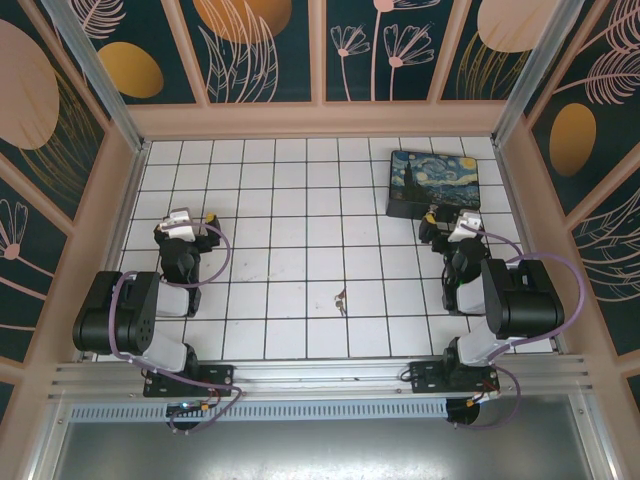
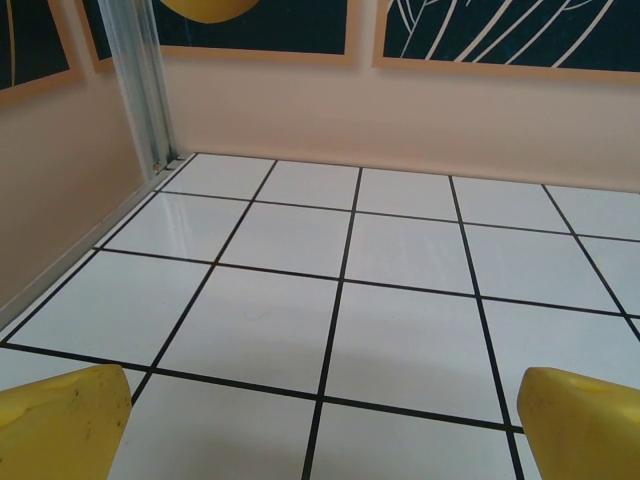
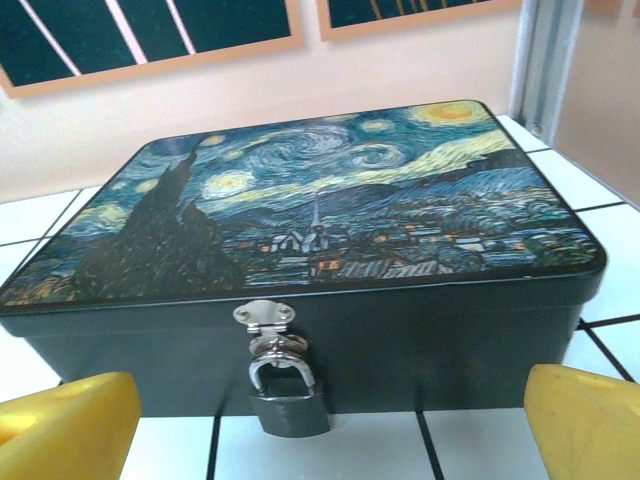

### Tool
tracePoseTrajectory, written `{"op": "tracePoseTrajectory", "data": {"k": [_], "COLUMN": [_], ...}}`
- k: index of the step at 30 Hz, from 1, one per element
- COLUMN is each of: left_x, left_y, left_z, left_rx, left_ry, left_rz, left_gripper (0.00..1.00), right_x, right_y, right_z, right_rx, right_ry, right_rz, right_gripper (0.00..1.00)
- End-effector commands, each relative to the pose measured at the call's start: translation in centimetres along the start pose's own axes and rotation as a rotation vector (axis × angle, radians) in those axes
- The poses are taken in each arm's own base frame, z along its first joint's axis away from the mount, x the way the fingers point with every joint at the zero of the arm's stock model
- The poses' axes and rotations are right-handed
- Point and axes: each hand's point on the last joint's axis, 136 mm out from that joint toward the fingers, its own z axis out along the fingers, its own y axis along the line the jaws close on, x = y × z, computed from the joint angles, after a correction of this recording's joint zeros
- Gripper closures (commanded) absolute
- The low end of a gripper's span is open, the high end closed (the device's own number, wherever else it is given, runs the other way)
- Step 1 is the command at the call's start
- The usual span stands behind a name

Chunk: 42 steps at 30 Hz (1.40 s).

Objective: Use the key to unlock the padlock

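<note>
a: where's the padlock (image 3: 290, 400)?

b: on the front wall of the box (image 3: 330, 240), hanging from a silver hasp (image 3: 266, 316) just under the lid's edge. its shackle runs through the hasp's loop and looks closed. the grey body reaches down to about the level of the table (image 3: 330, 455) - whether it touches the tile, i cannot tell.

a: and the box itself?

b: a dark tin with a swirling night-sky painting on its lid. in the overhead view the box (image 1: 433, 183) sits on the far right of the white tiled table (image 1: 290, 200), near the right wall.

a: what about the right gripper (image 3: 328, 425)?

b: it faces the padlock straight on, low over the tiles. its 2 yellow fingers (image 3: 65, 425) are spread wide, 1 at each side of the lock, pinching nothing and touching neither lock nor box.

a: the key (image 1: 342, 299)?

b: a small metallic thing lying flat on the tiles between the 2 arms, toward the near edge, well apart from the box. too small to make out its details.

a: the left gripper (image 2: 322, 425)?

b: also spread wide and empty - its yellow fingers (image 2: 60, 420) frame bare tiles, looking toward the far left corner. from above, the left arm (image 1: 130, 315) is folded back on the left side, the right arm (image 1: 510, 290) likewise on the right.
</note>
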Motion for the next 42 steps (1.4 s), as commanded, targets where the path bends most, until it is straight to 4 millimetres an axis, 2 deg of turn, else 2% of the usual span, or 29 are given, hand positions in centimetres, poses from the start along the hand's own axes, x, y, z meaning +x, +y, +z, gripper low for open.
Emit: {"op": "tracePoseTrajectory", "data": {"k": [1,4,7,8,9,10,13,16,18,20,23,25,27,31,36,39,42], "left_x": [-1.2,-1.9,-3.4,-3.8,-3.7,-3.5,-2.7,-2.3,-1.8,-1.3,-0.3,-0.7,-0.1,0.4,0.6,1.5,2.4], "left_y": [0.1,0.7,3.7,4.0,3.7,3.2,2.2,1.0,-2.0,-7.5,-14.8,-18.7,-21.7,-28.5,-34.6,-35.2,-35.0], "left_z": [0.3,0.7,2.7,3.4,4.0,4.7,6.4,5.9,5.1,4.8,5.2,5.4,5.2,3.7,2.0,1.5,2.0], "left_rx": [0.006,-0.035,-0.255,-0.294,-0.286,-0.261,-0.245,-0.213,-0.157,-0.092,0.042,0.121,0.186,0.48,0.771,0.807,0.789], "left_ry": [-0.039,-0.032,0.068,0.112,0.155,0.192,0.304,0.315,0.336,0.398,0.51,0.535,0.567,0.628,0.693,0.705,0.705], "left_rz": [-0.012,-0.025,-0.068,-0.069,-0.048,-0.048,-0.169,-0.355,-0.382,-0.284,-0.27,-0.249,-0.22,-0.221,-0.273,-0.315,-0.268], "left_gripper": [0.01,0.01,0.01,0.01,0.01,0.01,0.01,0.01,0.01,0.01,0.01,0.01,0.01,0.01,0.01,0.02,0.02], "right_x": [-1.3,-2.1,-3.0,-3.1,-3.4,-3.1,-3.7,-5.4,-6.0,-6.0,-5.2,-4.7,-4.8,-5.5,-4.6,-3.8,-3.1], "right_y": [0.6,0.5,-0.9,-1.6,-2.3,-2.7,-2.5,-5.7,-7.4,-8.9,-10.1,-10.4,-10.3,-10.3,-9.6,-7.8,-4.8], "right_z": [0.4,0.6,1.2,1.5,1.7,1.7,1.3,0.8,1.1,1.9,3.3,4.5,5.9,8.7,12.2,13.4,14.2], "right_rx": [-0.039,-0.021,0.077,0.118,0.167,0.214,0.176,0.259,0.251,0.256,0.239,0.2,0.143,0.062,-0.064,-0.166,-0.267], "right_ry": [-0.039,-0.031,0.044,0.098,0.135,0.196,0.28,0.257,0.272,0.292,0.34,0.363,0.365,0.352,0.403,0.439,0.479], "right_rz": [-0.028,-0.025,0.049,0.113,0.168,0.225,0.365,0.411,0.455,0.454,0.479,0.509,0.526,0.524,0.513,0.506,0.448], "right_gripper": [0.01,0.01,0.01,0.03,0.08,0.08,0.06,0.06,0.05,0.05,0.05,0.05,0.05,0.05,0.07,0.11,0.12]}}
